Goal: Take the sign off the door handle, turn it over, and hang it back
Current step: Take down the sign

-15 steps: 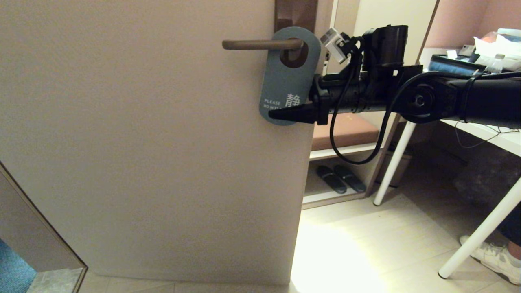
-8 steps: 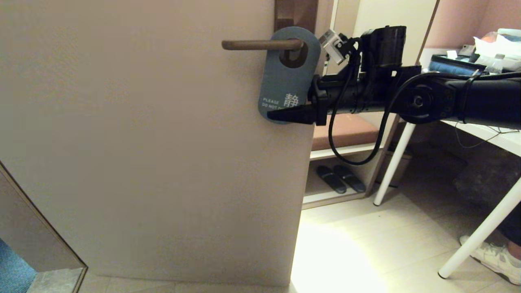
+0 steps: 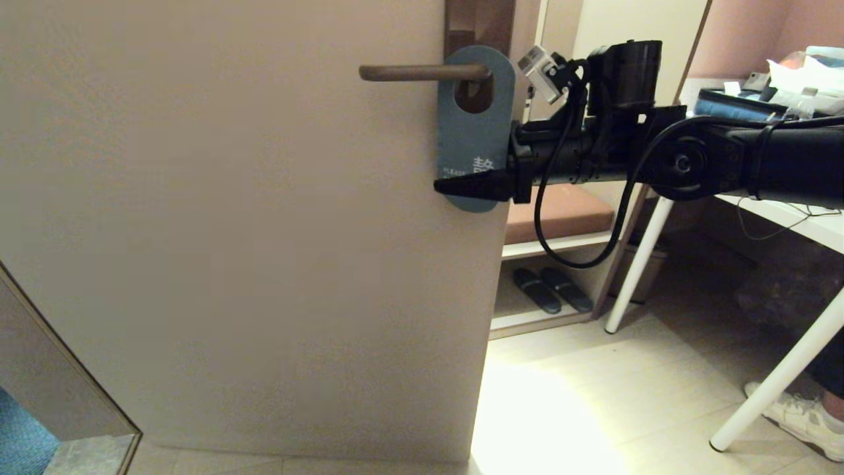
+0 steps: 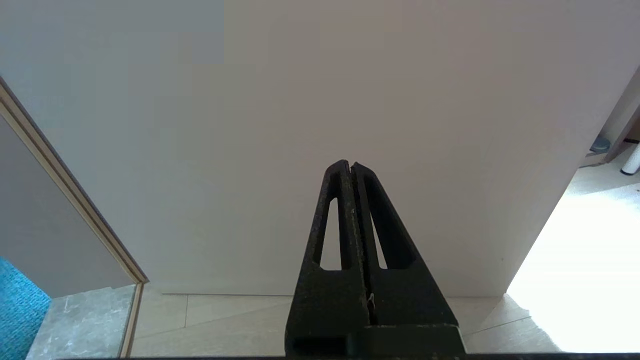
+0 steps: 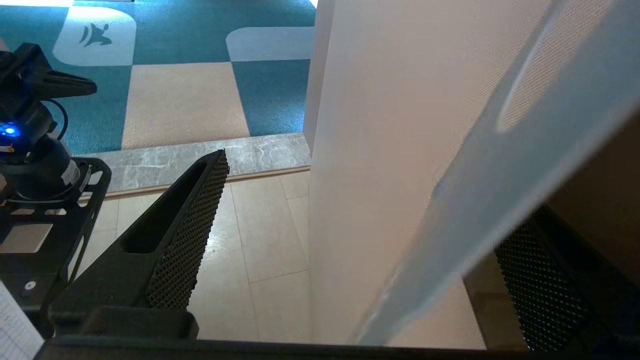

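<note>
The sign [image 3: 475,132] hangs by its oval hole on the door handle [image 3: 422,72], grey-blue face towards me, its lower text partly covered. The handle sits on a brown backplate [image 3: 478,20] on the pale door [image 3: 231,231]. My right gripper [image 3: 455,186] is open at the sign's lower end: one finger lies across the front, the other is hidden behind. In the right wrist view the sign [image 5: 500,175] runs at a slant between the spread fingers [image 5: 195,220] of that gripper [image 5: 380,185]. My left gripper [image 4: 351,165] is shut and empty, low down, facing the door.
A white table leg [image 3: 636,264] and a low shelf with dark slippers [image 3: 550,290] stand right of the door edge. A person's shoe [image 3: 804,415] is at the lower right. The door frame [image 3: 66,369] runs along the lower left.
The sign has swung on the handle: its lower end moved right and it now hangs straighter and looks narrower. The right gripper stayed at its lower end.
</note>
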Robot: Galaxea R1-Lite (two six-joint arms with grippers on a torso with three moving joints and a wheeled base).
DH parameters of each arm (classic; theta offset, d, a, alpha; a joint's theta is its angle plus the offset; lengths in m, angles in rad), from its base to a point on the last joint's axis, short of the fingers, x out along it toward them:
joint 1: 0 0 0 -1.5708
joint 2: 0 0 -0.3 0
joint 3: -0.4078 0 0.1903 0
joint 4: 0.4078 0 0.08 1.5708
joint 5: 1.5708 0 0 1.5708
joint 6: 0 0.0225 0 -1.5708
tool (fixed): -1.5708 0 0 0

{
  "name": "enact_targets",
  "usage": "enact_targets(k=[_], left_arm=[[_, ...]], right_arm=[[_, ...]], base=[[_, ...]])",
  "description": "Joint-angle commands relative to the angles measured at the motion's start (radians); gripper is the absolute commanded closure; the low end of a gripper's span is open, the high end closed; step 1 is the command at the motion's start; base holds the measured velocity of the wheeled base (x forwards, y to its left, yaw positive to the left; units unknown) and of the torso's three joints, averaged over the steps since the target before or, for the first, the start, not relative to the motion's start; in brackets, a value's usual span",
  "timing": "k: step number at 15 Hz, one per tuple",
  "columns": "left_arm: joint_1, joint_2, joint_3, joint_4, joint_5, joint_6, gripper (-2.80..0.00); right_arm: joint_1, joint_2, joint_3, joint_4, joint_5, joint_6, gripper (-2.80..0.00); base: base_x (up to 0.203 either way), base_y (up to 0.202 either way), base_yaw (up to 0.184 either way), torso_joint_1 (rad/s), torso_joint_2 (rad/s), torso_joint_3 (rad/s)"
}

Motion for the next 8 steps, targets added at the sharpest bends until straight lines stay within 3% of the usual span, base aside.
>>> enact_targets(k=[1,5,6,8], left_arm=[[0.0,0.001,0.0,0.0,0.0,0.001,0.0],[0.0,0.001,0.0,0.0,0.0,0.001,0.0],[0.0,0.001,0.0,0.0,0.0,-0.001,0.0],[0.0,0.001,0.0,0.0,0.0,0.0,0.0]], right_arm=[[0.001,-0.012,0.01,-0.002,0.006,-0.003,-2.8],[0.001,-0.015,0.008,-0.002,-0.008,-0.003,-2.8],[0.001,-0.018,0.01,-0.002,-0.008,-0.003,0.0],[0.001,-0.021,0.011,-0.002,-0.018,-0.003,0.0]], base=[[0.0,0.0,0.0,0.0,0.0,0.0],[0.0,0.0,0.0,0.0,0.0,0.0],[0.0,0.0,0.0,0.0,0.0,0.0],[0.0,0.0,0.0,0.0,0.0,0.0]])
